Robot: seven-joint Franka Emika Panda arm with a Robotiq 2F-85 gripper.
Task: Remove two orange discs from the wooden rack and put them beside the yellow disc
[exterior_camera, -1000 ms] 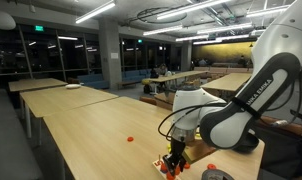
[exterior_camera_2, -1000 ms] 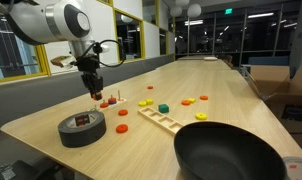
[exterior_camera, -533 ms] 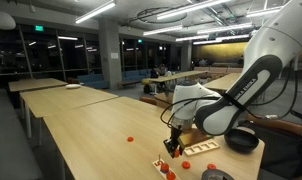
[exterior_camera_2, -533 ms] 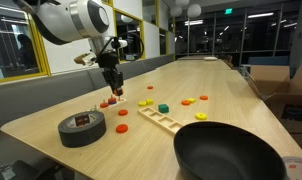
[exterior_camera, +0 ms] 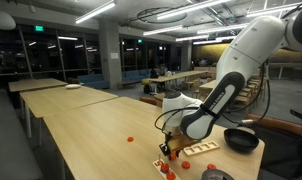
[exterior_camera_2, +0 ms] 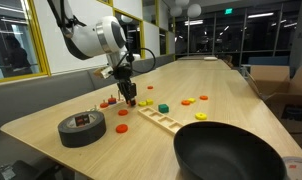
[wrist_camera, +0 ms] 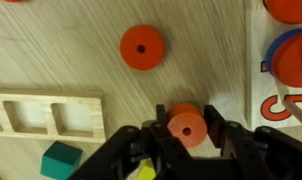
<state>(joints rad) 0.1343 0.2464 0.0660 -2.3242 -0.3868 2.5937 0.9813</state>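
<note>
The hand is pinching one small flat round orange disc above the pale wooden bench, with the pale wooden rack lying at nine o'clock in the wrist view. The small round yellow disc is sitting just beside the hand, so a low descent is risking nudging it, and the thin orange disc could tilt or roll on release.

Fluorescent ceiling strips light a dim hall backed by black night windows. Soft glare streaks the long pale wooden table. In the evenly lit wrist view, the black gripper looks murky beside its sharp flat orange disc.
</note>
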